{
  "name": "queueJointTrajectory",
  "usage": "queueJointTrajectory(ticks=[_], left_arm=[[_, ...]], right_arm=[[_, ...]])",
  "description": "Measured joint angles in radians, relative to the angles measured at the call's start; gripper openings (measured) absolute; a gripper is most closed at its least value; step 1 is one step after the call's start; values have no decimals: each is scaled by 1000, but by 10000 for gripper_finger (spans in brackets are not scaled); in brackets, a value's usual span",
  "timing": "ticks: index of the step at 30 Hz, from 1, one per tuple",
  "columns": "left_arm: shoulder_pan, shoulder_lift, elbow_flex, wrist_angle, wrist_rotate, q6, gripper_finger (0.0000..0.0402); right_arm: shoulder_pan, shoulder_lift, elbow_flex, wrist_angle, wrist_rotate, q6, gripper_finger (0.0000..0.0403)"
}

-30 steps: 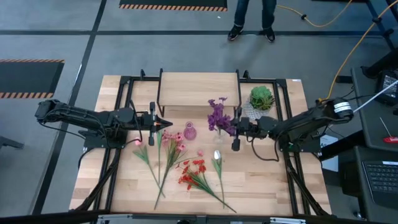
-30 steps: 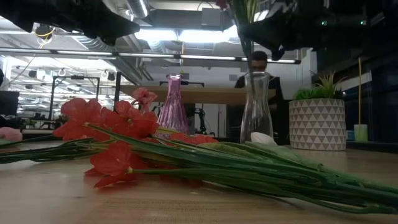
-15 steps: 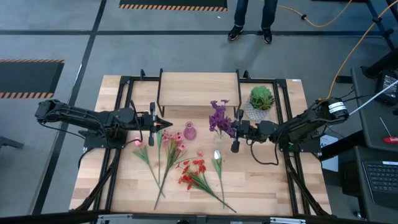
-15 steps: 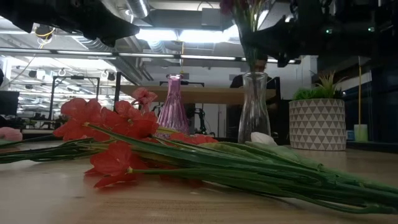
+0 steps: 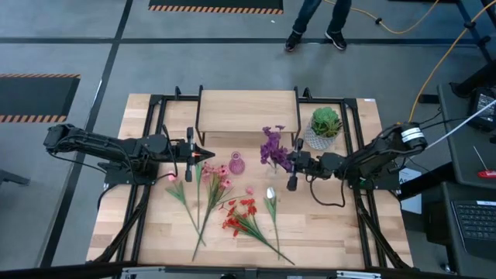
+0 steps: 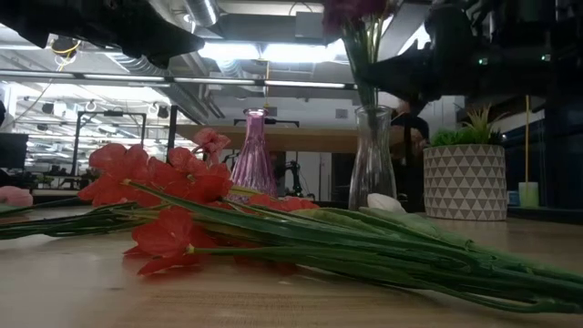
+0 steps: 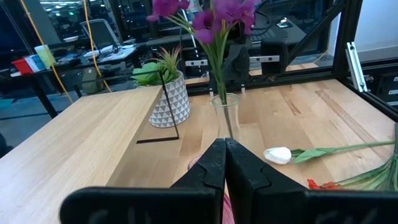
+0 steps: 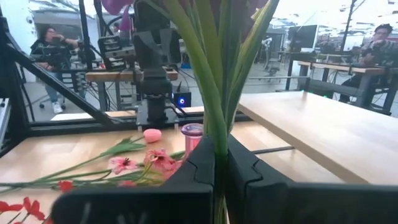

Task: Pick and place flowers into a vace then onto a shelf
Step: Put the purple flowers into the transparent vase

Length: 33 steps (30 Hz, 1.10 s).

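My right gripper (image 5: 292, 163) (image 8: 219, 163) is shut on the purple sprig (image 5: 273, 147), which stands upright over the clear glass vase (image 6: 373, 159); its stems reach down into the vase's neck (image 6: 368, 111). My left gripper (image 5: 206, 153) (image 7: 225, 163) is shut, raised above the table beside the small pink vase (image 5: 236, 164), touching nothing. Pink blossoms (image 5: 218, 173), the red cluster (image 5: 242, 211) and the white bud (image 5: 270, 194) lie flat on the table by their stems. The shelf (image 5: 248, 111) stands at the far edge. My right gripper pinches the purple sprig's green stems (image 8: 217, 127) between its two fingers, below the blooms. The fingers come level from the table's right, lying across the stems. The sprig stays upright, its lower stems inside the clear vase's neck.
A spiky green plant in a white patterned pot (image 5: 325, 124) stands just to the far right of the clear vase. Black frame rails (image 5: 159, 116) run along both sides of the table. A person's feet (image 5: 314, 39) show beyond the far edge.
My right gripper has moved slightly toward the table's left and downward, still shut on the sprig. The purple sprig has come down with it, its stems sliding from above the clear vase's mouth into the neck.
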Motion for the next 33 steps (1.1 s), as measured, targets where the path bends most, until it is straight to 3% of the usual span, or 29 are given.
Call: queueJointTrajectory(ticks=[23,33], left_arm=[[-1,0,0,0,0,0,3],[-1,0,0,0,0,0,3]], right_arm=[[0,35,0,15,0,-17,47],[0,34,0,7,-35,5,130]])
